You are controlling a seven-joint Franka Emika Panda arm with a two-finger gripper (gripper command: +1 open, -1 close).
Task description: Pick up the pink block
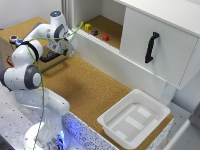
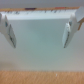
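Exterior view shows the pink block [image 1: 106,37] on the recessed cork shelf [image 1: 111,26] beside the maroon cube [image 1: 94,32], well apart from the released jaws; likely light and rigid, grip opposite flat faces.

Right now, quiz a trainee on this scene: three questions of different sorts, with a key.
1. True or false: the pink block sits in the white tray.
2. Multiple choice: in the exterior view, which cube on the recessed shelf lies between the other two? A) yellow cube B) dark maroon cube C) pink block
3. Fill in: the wrist view shows the claw with its fingers ____.

Key:
1. False; it sits on the shelf, and the tray holds no cube.
2. B
3. Spread apart, holding nothing; they face a pale wall.
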